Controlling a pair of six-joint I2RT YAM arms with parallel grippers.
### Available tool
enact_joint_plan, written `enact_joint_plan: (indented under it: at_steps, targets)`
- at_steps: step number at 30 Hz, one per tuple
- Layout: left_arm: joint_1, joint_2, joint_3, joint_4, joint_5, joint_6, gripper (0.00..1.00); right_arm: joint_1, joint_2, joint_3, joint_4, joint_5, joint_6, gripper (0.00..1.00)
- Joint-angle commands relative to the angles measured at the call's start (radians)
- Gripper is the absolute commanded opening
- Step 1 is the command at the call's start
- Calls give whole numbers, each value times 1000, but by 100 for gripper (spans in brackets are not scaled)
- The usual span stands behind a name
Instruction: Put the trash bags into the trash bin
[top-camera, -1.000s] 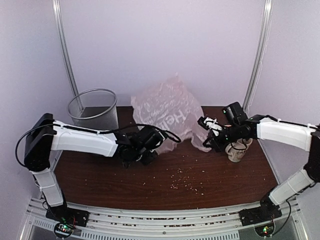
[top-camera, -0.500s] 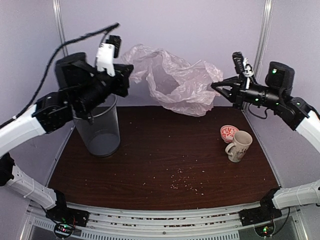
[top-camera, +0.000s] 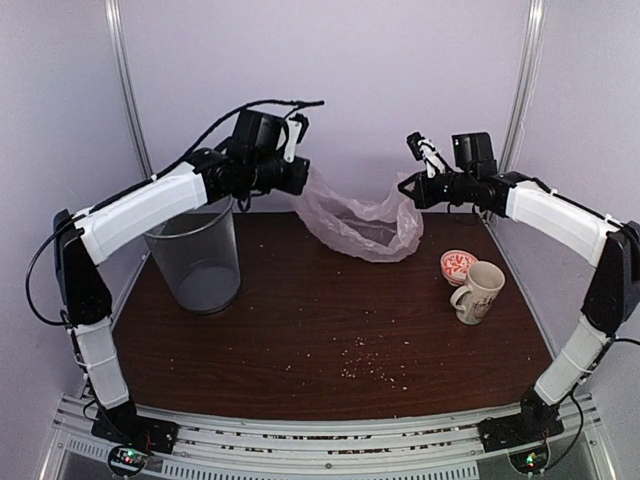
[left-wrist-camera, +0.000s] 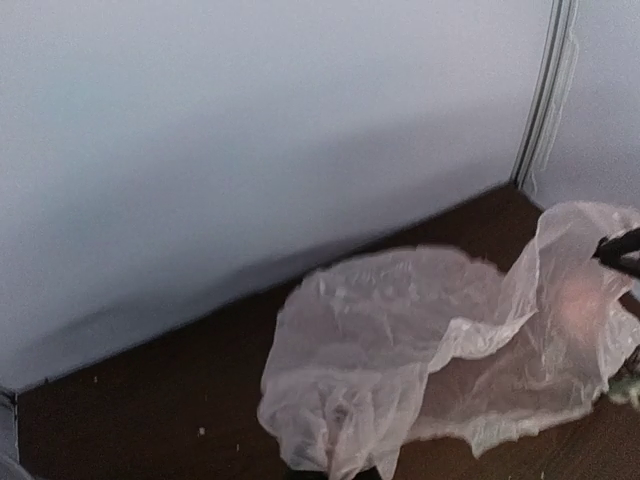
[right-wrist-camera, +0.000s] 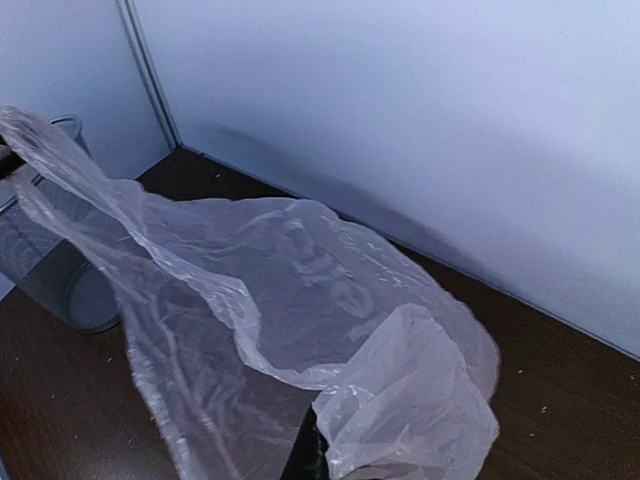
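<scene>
The translucent pinkish-white trash bag (top-camera: 362, 222) hangs stretched between my two grippers at the back of the table, its bottom hanging above the wood. My left gripper (top-camera: 297, 176) is shut on its left edge, up and to the right of the trash bin (top-camera: 194, 256). My right gripper (top-camera: 408, 187) is shut on its right edge. The grey mesh bin stands upright at the left. The bag fills the lower right of the left wrist view (left-wrist-camera: 400, 360) and much of the right wrist view (right-wrist-camera: 300, 320), hiding most of the fingers. The bin shows in the right wrist view (right-wrist-camera: 50, 260).
A cream patterned mug (top-camera: 478, 292) and a small red-patterned bowl (top-camera: 458, 264) stand at the right. Crumbs (top-camera: 370, 368) lie scattered on the brown table toward the front. Metal posts (top-camera: 127, 100) rise at both back corners against the walls.
Both grippers came down and closer together with the bag. The left gripper moved right, away from above the bin. The bag went from spread high in the air to sagging lower above the table.
</scene>
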Motion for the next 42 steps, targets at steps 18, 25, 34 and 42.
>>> enact_joint_plan:
  at_steps: [18,25,34,42]
  targets:
    - [-264,-316,-580,632,-367,384,0,78,-444,-461,134,8,-315,0]
    - [-360,-350,-699,415,-283,220,0,114,-579,-524,-116,-169,-367,0]
    - [-383,-511,-528,385,-176,192,0,125,-677,-373,-133,-358,-187,0]
    - [-371,-408,-403,264,-223,133,0,123,-569,-316,-48,-238,-50,0]
